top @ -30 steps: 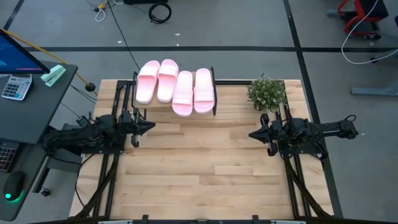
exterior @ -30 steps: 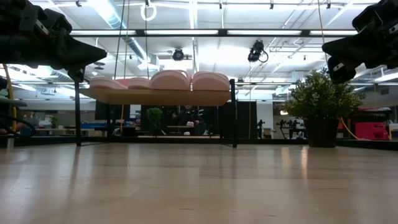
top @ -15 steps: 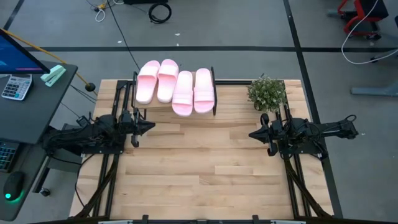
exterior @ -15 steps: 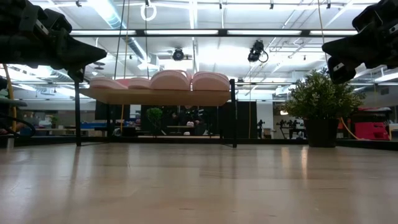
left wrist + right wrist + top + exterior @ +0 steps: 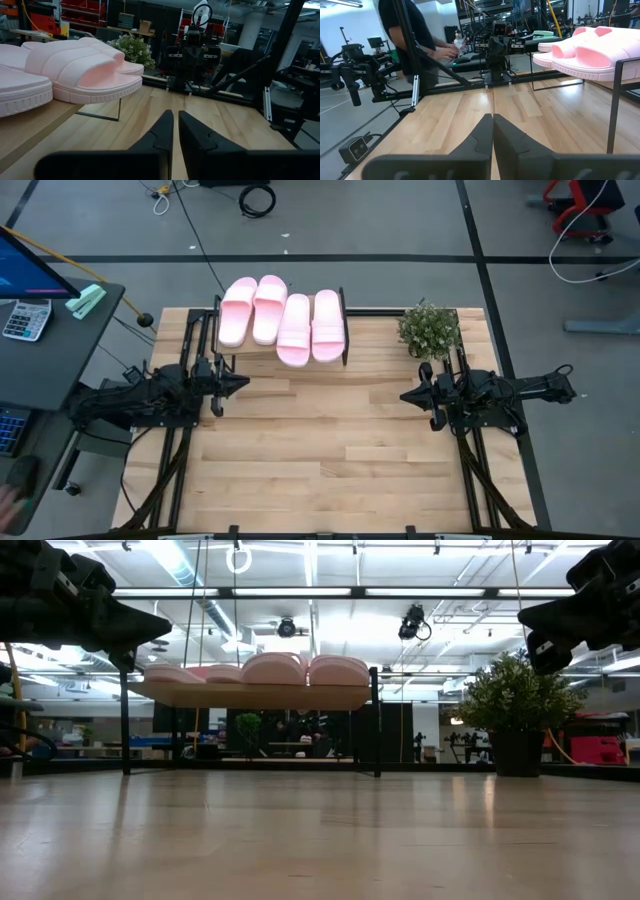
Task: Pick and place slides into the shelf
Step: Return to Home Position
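Several pale pink slides (image 5: 283,322) lie side by side, soles down, on the shelf (image 5: 250,696), a light wood plank on thin black legs at the table's far edge, left of centre. The right pair juts past the plank's near edge. My left gripper (image 5: 243,383) is shut and held level above the table's left side, just near of the shelf, pointing toward the right edge. My right gripper (image 5: 405,395) is shut and level above the right side, pointing toward the left edge. Neither holds anything.
A small potted plant (image 5: 430,330) stands at the far right, beside my right arm. A desk with a monitor and a calculator (image 5: 25,320) is off the table's left edge. A person (image 5: 415,35) stands beyond the left side. Bare wooden tabletop (image 5: 330,450) lies between the arms.
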`<state>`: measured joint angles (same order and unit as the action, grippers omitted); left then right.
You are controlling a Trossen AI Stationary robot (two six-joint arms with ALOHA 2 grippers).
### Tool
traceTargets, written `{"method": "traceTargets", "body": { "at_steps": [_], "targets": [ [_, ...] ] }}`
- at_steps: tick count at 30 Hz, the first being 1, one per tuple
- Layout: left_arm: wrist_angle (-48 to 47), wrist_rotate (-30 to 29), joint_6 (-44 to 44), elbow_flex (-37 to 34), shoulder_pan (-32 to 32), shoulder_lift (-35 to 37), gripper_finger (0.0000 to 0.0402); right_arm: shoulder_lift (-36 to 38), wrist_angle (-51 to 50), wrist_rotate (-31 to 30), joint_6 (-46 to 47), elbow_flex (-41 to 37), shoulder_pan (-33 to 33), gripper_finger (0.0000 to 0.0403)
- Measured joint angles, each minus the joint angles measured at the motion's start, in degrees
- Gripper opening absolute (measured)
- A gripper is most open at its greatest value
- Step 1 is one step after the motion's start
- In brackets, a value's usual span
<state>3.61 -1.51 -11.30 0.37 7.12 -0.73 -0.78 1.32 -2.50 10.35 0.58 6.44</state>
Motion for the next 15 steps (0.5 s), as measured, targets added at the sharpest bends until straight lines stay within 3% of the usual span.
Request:
{"method": "traceTargets", "body": {
  "at_steps": [15],
  "targets": [
    [0.0, 0.01, 0.0, -0.01, -0.01, 0.0, 0.0036, 0.0, 0.0, 0.0, 0.0, 0.0, 0.02, 0.0018]
  ]
}}
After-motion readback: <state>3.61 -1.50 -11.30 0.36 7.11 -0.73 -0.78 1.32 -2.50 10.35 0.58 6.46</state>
